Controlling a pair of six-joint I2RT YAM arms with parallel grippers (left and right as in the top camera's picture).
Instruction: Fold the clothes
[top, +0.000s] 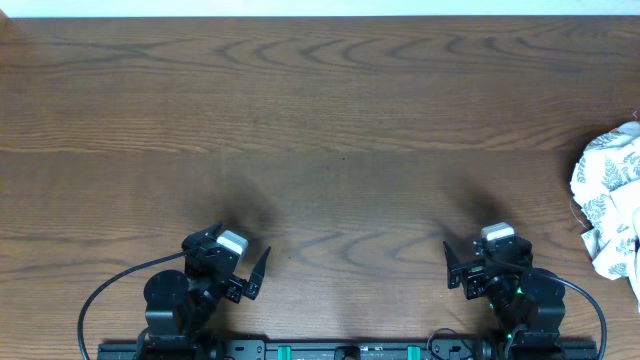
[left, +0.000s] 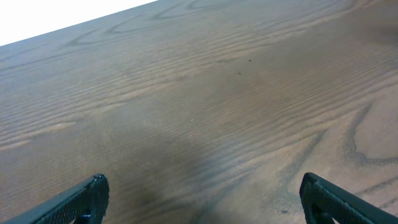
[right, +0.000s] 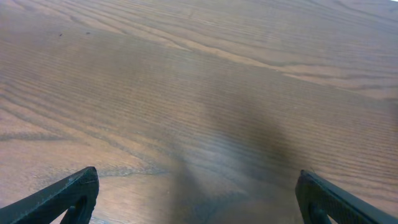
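Observation:
A crumpled white garment with a grey leaf print (top: 610, 200) lies at the far right edge of the table, partly cut off by the overhead view. It shows in neither wrist view. My left gripper (top: 240, 268) is open and empty near the front edge at the left; its two fingers show in the left wrist view (left: 202, 199) over bare wood. My right gripper (top: 480, 262) is open and empty near the front edge at the right, well short of the garment; its fingers show in the right wrist view (right: 198, 199) over bare wood.
The brown wooden table (top: 320, 130) fills the overhead view. A black rail with the arm bases (top: 340, 350) runs along the front edge. A white strip borders the table's far edge.

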